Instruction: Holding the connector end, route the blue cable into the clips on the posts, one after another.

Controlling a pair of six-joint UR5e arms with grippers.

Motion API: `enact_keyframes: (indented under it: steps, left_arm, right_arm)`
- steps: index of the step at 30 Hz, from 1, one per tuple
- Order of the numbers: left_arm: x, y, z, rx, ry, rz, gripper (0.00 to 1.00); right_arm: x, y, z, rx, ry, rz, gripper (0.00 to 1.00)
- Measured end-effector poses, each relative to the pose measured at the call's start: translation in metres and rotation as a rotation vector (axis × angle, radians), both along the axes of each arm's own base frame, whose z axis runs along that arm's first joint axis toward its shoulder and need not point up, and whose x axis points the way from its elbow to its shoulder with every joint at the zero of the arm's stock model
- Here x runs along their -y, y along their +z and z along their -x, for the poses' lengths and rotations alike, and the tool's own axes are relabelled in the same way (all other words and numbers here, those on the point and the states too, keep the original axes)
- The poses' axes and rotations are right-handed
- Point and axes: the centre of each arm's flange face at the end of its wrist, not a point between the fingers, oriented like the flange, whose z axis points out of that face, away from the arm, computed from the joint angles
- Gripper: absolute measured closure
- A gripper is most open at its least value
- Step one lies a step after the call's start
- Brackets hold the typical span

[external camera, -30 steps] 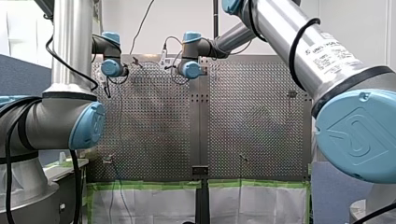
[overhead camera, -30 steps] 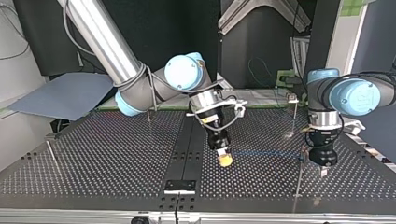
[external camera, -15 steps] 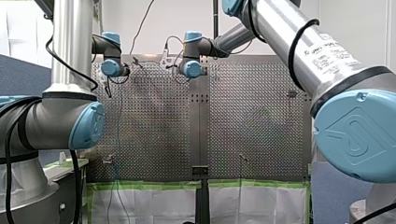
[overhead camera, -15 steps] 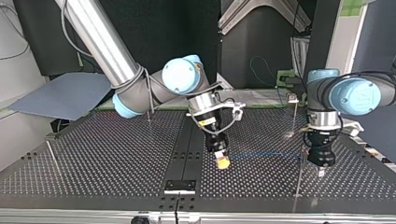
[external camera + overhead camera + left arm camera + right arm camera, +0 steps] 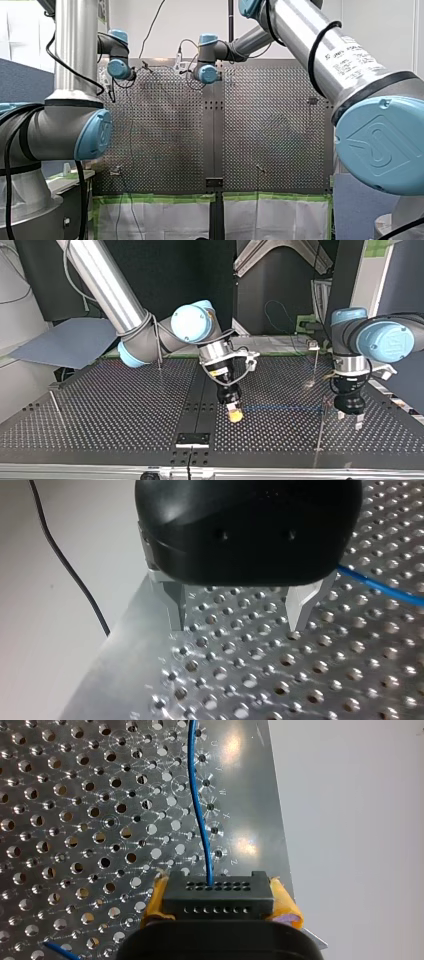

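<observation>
One perforated table [image 5: 125, 405], two grippers over it (my right gripper [image 5: 235, 414], my left gripper [image 5: 239, 627]), one blue cable [image 5: 200, 820], one black connector [image 5: 217, 892], and four posts standing on it in the top view: left-edge post [image 5: 55, 406], far-edge post [image 5: 159, 364], clip-topped post [image 5: 316, 362], near-edge post [image 5: 320, 432].

Right gripper [image 5: 218, 910]: clamped tight, yellow pads [image 5: 156, 901] pressing both ends of a black rectangular plastic connector [image 5: 216, 890].
Thin blue cable [image 5: 196, 805]: out of the connector's holed face, running ahead, gently waving, close along the edge of the perforated metal table [image 5: 75, 820].
</observation>
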Motion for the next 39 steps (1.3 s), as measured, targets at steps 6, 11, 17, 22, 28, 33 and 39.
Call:
enact_keyframes:
  steps: [6,11,17,22,28,33,39]
  left_arm:
    - [0.003,-0.006,0.006,-0.057,-0.005,0.044,0.0]
    - [0.008,-0.008,0.014,-0.1,-0.027,0.056,0.0]
    - [0.013,-0.003,0.035,-0.137,-0.036,0.088,0.0]
    - [0.019,-0.003,0.058,-0.178,-0.039,0.12,0.0]
    - [0.022,-0.006,0.074,-0.217,-0.04,0.128,0.0]
    - [0.033,0.004,0.088,-0.194,-0.06,0.121,0.0]
    - [0.045,0.031,0.107,-0.134,-0.083,0.068,0.0]
  right_arm:
    - [0.003,0.0,0.002,-0.001,-0.004,0.0,1.0]
    - [0.004,0.0,0.003,-0.002,-0.006,0.0,1.0]
    - [0.006,0.0,0.004,-0.001,-0.008,0.001,1.0]
    - [0.007,0.0,0.004,-0.002,-0.009,0.001,1.0]
    - [0.007,0.0,0.005,-0.003,-0.008,0.0,1.0]
    - [0.008,0.0,0.005,-0.003,-0.008,-0.001,1.0]
    - [0.008,-0.001,0.006,-0.005,-0.008,-0.003,1.0]
